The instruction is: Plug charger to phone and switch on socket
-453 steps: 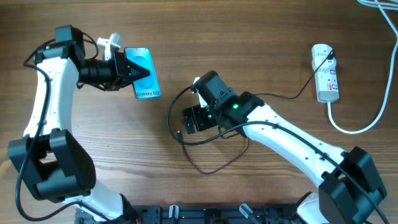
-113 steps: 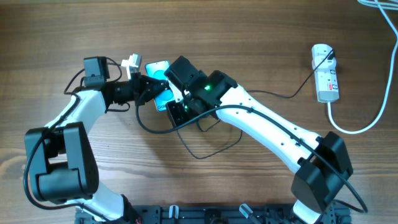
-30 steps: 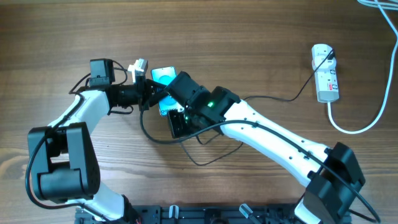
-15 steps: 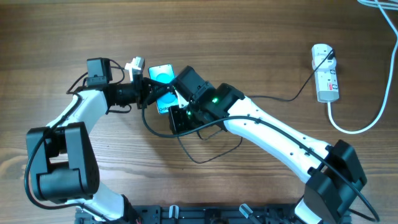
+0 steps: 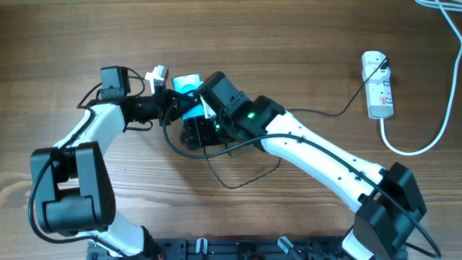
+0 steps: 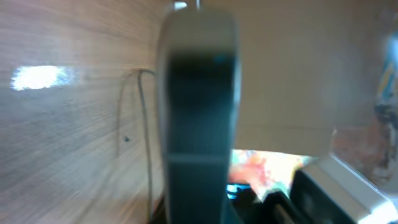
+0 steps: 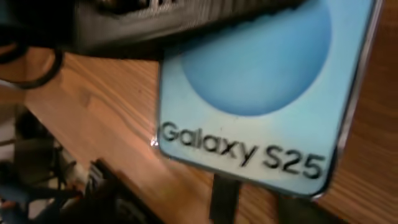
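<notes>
The phone [image 5: 187, 84] is held above the centre left of the table, its cyan screen partly covered by both grippers. My left gripper [image 5: 175, 107] is shut on its left edge and shows as a dark bar across the screen's top in the right wrist view [image 7: 174, 25]. There the phone [image 7: 261, 93] fills the frame, reading "Galaxy S25". My right gripper [image 5: 193, 128] is opening at the charger's black connector [image 7: 224, 196], which touches the phone's bottom edge. The charger cable [image 5: 328, 112] runs right to the white socket [image 5: 378, 94]. The left wrist view is blurred.
A slack loop of the black cable [image 5: 232, 185] lies under my right arm. The socket's white cord [image 5: 426, 144] curves off at the far right edge. In the left wrist view a dark finger [image 6: 196, 124] and a thin cable [image 6: 148, 143] show over the wood.
My right gripper has moved left with the connector, up to the phone's bottom edge. My left gripper and the phone have stayed nearly still over the last half second.
</notes>
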`<state>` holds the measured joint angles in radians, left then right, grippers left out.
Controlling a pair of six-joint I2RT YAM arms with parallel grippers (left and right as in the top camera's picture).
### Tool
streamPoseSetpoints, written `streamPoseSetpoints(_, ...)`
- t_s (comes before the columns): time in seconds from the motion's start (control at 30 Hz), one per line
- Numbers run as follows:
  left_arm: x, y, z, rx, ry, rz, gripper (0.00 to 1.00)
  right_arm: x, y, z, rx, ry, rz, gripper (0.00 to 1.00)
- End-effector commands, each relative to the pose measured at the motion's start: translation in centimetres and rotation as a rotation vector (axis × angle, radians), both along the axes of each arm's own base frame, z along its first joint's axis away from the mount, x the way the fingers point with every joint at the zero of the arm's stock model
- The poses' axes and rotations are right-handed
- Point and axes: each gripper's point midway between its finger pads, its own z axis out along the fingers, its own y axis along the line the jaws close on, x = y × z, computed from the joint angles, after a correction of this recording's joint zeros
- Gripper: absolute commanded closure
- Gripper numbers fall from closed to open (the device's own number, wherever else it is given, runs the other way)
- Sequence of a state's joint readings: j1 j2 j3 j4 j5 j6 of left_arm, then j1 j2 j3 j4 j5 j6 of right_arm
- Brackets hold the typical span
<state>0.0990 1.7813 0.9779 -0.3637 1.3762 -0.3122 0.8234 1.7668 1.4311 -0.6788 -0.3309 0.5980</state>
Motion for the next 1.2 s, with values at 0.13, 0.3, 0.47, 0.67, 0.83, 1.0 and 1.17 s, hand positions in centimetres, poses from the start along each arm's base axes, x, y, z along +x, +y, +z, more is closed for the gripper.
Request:
streamPoseSetpoints(0.13, -1.6, -1.0, 2.3, -0.115, 0.01, -0.065, 0.96, 3.6, -4.1, 2.1, 0.081, 0.027, -0.004, 0.0)
streamPoseSetpoints(0.3, -2.1, -1.1, 3.5, -0.192, 0.051, -0.092, 0.96, 3.0, -3.6, 5.7, 0.35, 0.104, 0.144, 0.14)
streamPoseSetpoints(0.47, -1.8, -1.1, 5.2, -0.196, 0.079, -0.09, 0.96, 1.4, -2.2, 8.4, 0.511, 0.117, 0.275, 0.26)
streamPoseSetpoints(0.67, -2.0, -1.1, 13.4, -0.158, -0.204, -0.116, 0.96, 1.7, -2.0, 9.9, 0.586, 0.1, 0.31, 0.3)
streamPoseSetpoints(0.83, -1.6, -1.2, 14.1, -0.104, -0.291, -0.084, 0.96, 5.9, -5.7, 8.9, 0.534, 0.057, 0.159, 0.03)
streamPoseSetpoints(1.0, -0.5, -0.8, 2.7, 0.366, -0.047, 0.103, 0.96, 10.4, -13.7, 2.5, 0.147, 0.026, -0.173, 0.0)
streamPoseSetpoints(1.17, -1.5, 0.0, -5.1, 0.873, 0.046, 0.141, 0.96, 10.7, -22.0, -2.9, -0.337, -0.025, -0.361, 0.0)
